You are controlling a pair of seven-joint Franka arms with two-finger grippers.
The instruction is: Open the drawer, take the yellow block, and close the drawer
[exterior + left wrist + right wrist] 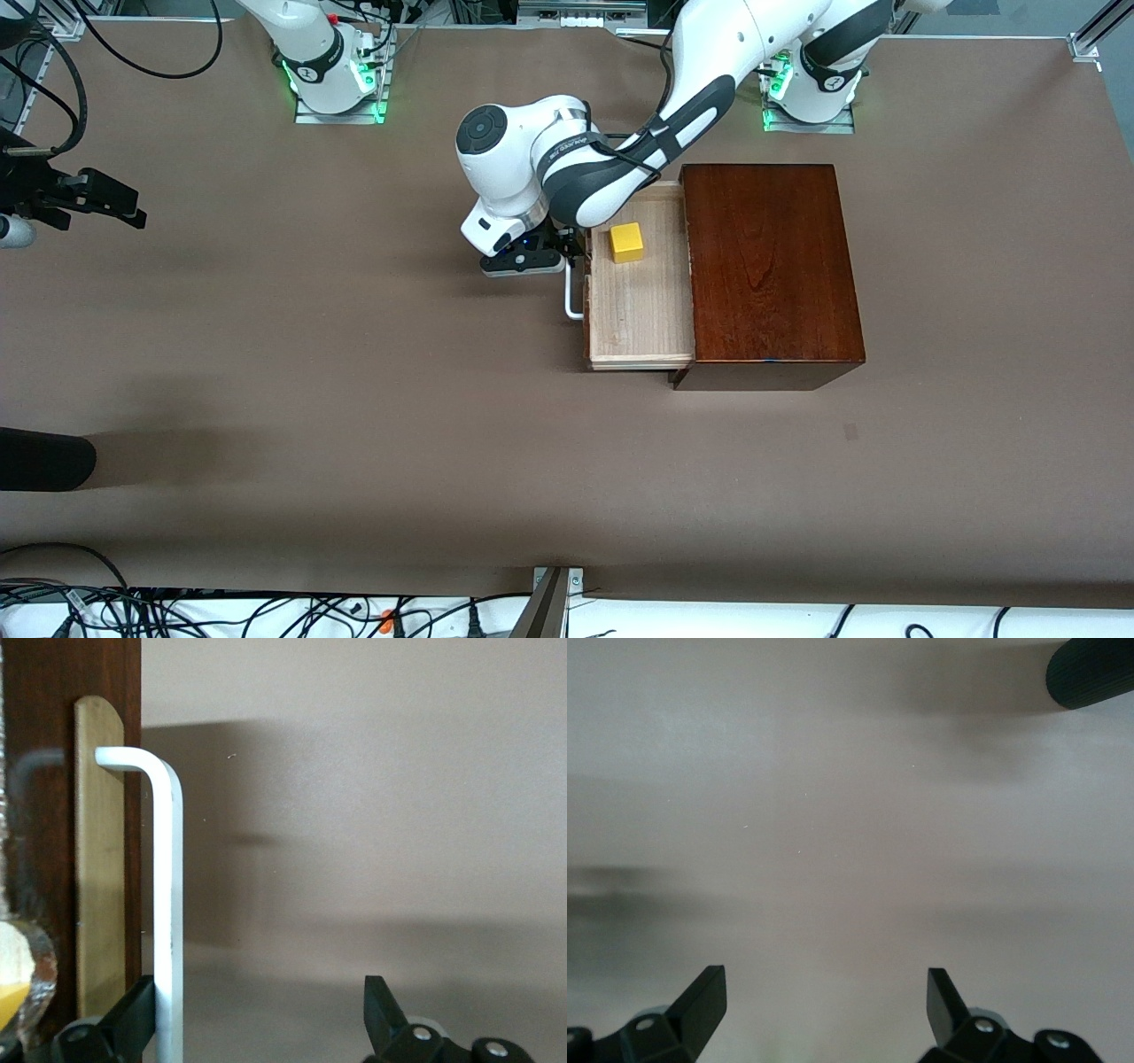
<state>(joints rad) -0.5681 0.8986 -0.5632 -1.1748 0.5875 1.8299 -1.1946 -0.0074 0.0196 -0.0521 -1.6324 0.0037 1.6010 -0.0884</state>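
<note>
The drawer (638, 310) of the dark wooden box (771, 266) stands pulled out toward the right arm's end of the table. Inside it, on the pale wood, sits the yellow block (626, 242), near the corner by the left arm. My left gripper (570, 255) is open at the white handle (574, 303). In the left wrist view the handle bar (168, 904) runs between the open jaws of the left gripper (261, 1010), against one finger (133, 1014). My right gripper (133, 213) waits open over bare table, with nothing between its fingers (826, 1001).
A dark rounded object (44, 461) lies at the table's edge at the right arm's end, nearer the front camera; it also shows in the right wrist view (1094, 673). Cables run along the table's front edge. Brown tabletop surrounds the box.
</note>
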